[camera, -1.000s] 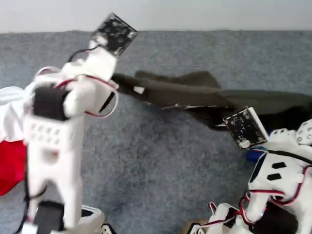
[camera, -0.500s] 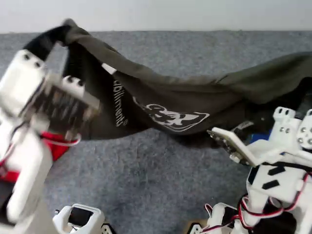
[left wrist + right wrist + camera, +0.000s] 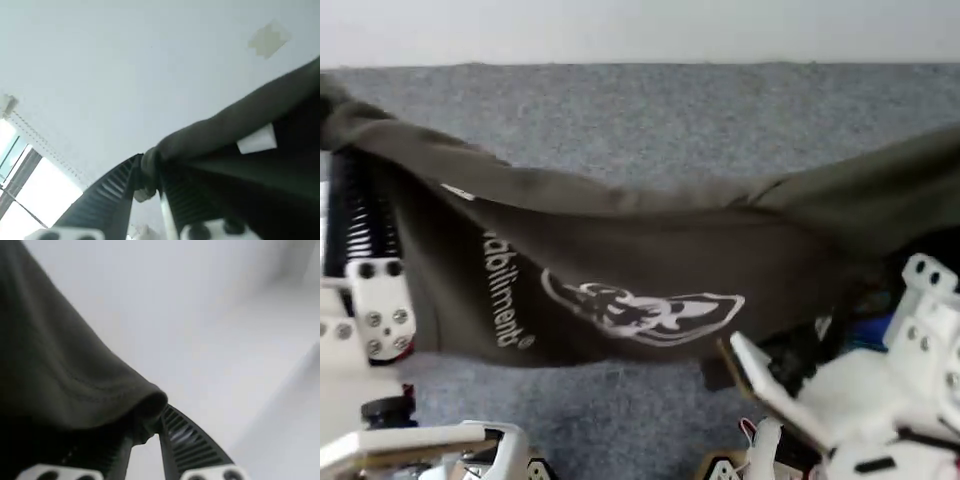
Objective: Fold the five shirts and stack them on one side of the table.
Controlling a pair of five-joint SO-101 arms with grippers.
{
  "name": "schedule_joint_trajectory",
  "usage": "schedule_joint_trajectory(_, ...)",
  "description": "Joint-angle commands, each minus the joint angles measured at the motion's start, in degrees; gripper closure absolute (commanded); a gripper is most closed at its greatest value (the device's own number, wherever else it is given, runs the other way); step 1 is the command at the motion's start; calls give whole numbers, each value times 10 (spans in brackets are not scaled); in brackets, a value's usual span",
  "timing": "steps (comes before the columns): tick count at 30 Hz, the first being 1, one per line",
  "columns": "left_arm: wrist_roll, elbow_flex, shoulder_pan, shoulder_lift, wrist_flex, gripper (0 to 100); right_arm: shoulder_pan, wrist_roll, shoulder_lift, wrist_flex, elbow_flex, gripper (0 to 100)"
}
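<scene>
Above the grey table (image 3: 650,110), the dark olive shirt (image 3: 640,250) hangs stretched between both arms. Its top edge sags in the middle and its lower hem hangs free. Jaws of the left gripper (image 3: 147,175) are clamped on a bunched edge near what may be a white label (image 3: 256,140). The right gripper (image 3: 147,427) pinches a stitched hem. Bare tabletop lies beyond the shirt toward the far wall (image 3: 640,30).

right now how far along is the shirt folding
Done: nothing I can confirm as folded. In hand: the dark shirt hangs spread and unfolded above the table, its ends pinched by the left gripper and right gripper. Left: lay this shirt down, fold it, stack it at one side, then do the others.
</scene>
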Motion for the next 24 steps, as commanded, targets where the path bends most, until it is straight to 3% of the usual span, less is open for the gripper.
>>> schedule_joint_trajectory(1,-4,-15,-29,-12,-14,988,-4,5,4,2,-37,988)
schedule_joint_trajectory(10,-4,-12,-32,-78,-23,988,-4,6,15,3,-116,988)
schedule_joint_trajectory(14,-4,-10,-32,-82,27,988,-4,6,61,4,-144,988)
schedule_joint_trajectory(19,-5,80,-32,-69,71,988,-10,4,142,65,-143,988)
schedule_joint_trajectory(24,-5,199,-31,-31,69,988,-78,39,234,161,-109,988)
